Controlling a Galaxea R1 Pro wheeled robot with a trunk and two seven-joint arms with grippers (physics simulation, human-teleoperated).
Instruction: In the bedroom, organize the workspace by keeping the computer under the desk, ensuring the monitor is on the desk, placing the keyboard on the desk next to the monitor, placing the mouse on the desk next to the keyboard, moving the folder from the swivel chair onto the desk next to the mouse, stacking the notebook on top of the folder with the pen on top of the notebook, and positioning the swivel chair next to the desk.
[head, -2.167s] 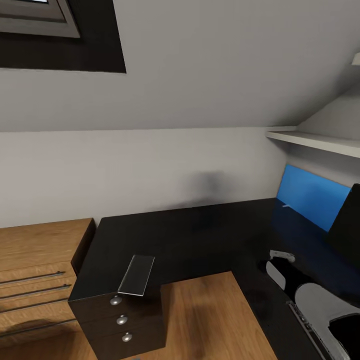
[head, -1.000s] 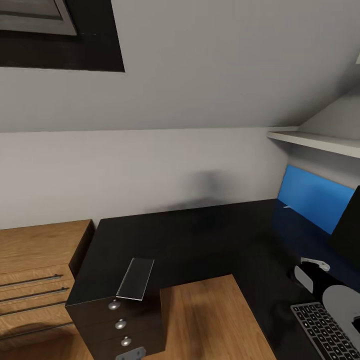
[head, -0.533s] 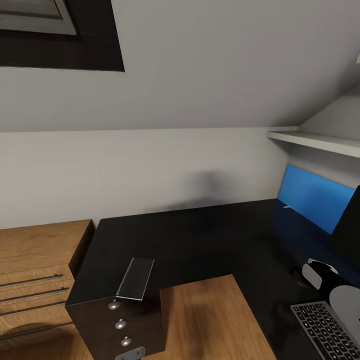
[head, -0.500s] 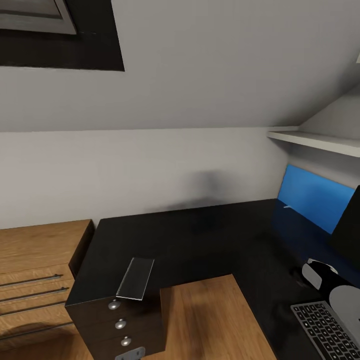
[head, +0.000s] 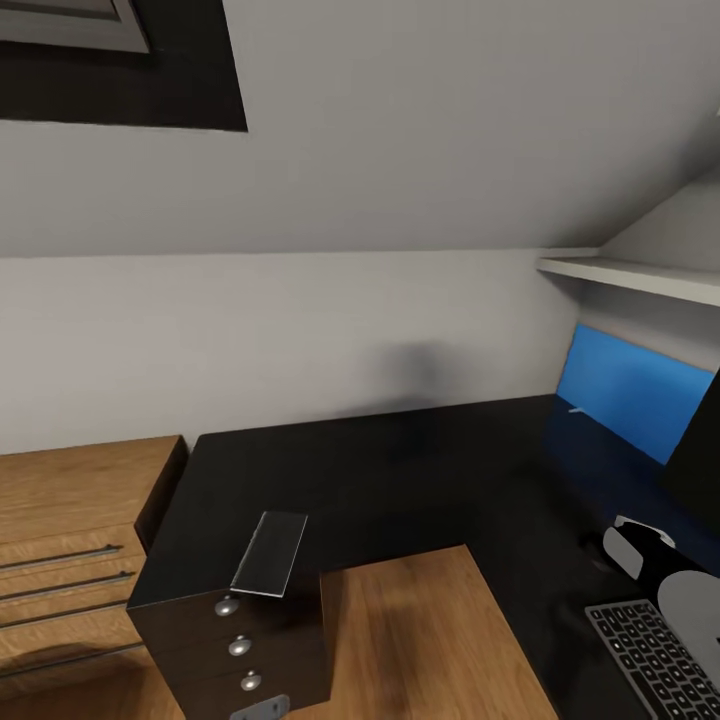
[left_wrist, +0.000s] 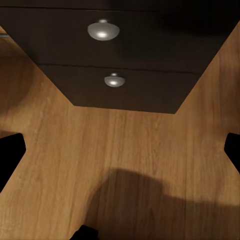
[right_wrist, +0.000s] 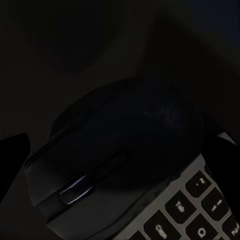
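Light wood is seen at the far left of the head view: a dresser with long handles, butted against the glossy black desk. The desk's three-drawer unit with round silver knobs stands at its left end, and a thin grey notebook lies flat on the top just above the drawers. A wood floor is seen inside the L of the desk.

In the left wrist view the left gripper is pointed down at the floor, with two drawer fronts and their knobs just ahead of it. Its two dark fingertips are seen at opposite edges of the frame, spread wide, with nothing between them.

Further right on the desk, a bright blue panel is seen at the back below a white shelf, with a dark slab, probably the monitor, cut by the right edge. The keyboard lies on the desk at the lower right corner, and the right arm is seen directly beside and partly over it.

In the right wrist view the mouse is seen right under the right gripper, sitting partly on the keyboard's corner keys. Dark fingertips are seen on either side of the mouse; whether they touch or clamp it cannot be told, the frame being very dark.
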